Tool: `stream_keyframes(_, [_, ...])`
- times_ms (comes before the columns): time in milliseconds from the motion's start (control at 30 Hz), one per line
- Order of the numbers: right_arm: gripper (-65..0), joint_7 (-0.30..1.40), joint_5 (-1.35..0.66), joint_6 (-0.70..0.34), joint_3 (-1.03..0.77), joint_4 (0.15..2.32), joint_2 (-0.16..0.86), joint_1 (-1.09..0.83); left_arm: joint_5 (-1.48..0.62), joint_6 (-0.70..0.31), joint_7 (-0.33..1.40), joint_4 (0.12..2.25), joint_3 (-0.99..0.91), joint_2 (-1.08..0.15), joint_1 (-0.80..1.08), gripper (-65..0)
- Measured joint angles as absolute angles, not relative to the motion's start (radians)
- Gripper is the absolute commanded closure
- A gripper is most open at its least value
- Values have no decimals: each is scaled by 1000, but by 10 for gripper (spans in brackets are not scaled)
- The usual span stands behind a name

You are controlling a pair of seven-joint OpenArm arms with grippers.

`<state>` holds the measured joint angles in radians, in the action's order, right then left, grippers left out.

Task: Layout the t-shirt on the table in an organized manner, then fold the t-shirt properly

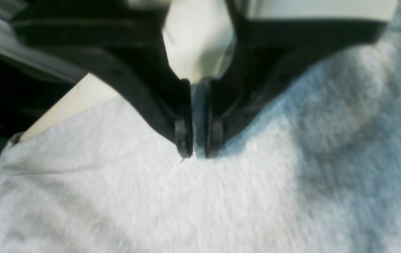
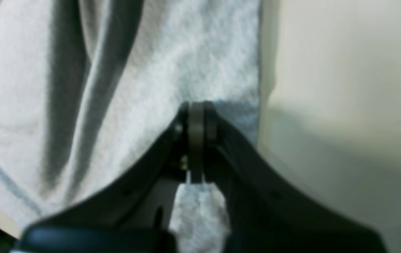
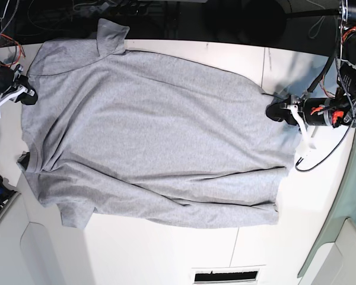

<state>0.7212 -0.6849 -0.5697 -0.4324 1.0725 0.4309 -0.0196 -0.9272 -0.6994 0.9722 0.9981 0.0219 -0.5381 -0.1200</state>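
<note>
Pinching the t-shirt [image 3: 148, 136] at opposite edges, both grippers are pressed together on cloth: the left gripper [image 1: 197, 149] on one edge, the right gripper [image 2: 196, 112] on the other, with grey fabric between its jaws. The shirt lies spread across the table [image 3: 166, 249], still wrinkled at its lower side. If the arms pull unevenly, the cloth could slip from one pinch or slide toward the dark far edge, where a sleeve already seems to overhang, though this part is poorly visible. Cables [image 3: 320, 151] lie near the left arm.
</note>
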Motion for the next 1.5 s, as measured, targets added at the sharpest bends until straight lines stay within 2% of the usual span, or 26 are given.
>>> stream_keyframes(200, [0,622,-583,-593,-430,1021,418,17,-950,-702,936,1006,11,-546,-44,-84])
stream_keyframes(400, [0,606,-515,-578,-417,875,422,171,-1080,-716,975,1009,5,-530,33,-84])
stream_keyframes(533, [0,533,-440,-576,-358,768,424,278,-1130,-718,1030,1016,3,-495,54,-84])
stream_keyframes(733, [0,479,-343,-507,-238,706,426,387,-1147,-719,1043,1020,-2,-455,55,-87])
stream_keyframes(933, [0,492,-308,-478,-215,700,424,438,-1145,-707,1048,1055,-2,-423,53,-144])
stream_keyframes(1133, [0,501,-382,-473,-221,766,488,424,-1118,-689,1122,1239,22,-419,90,-154])
stream_keyframes(1300, [0,549,-414,-479,-353,919,543,313,-1123,-690,1102,1382,-10,-511,89,-154])
stream_keyframes(1500, [0,666,-568,-553,-505,992,559,195,-1113,-689,1112,1398,-99,-519,105,-154])
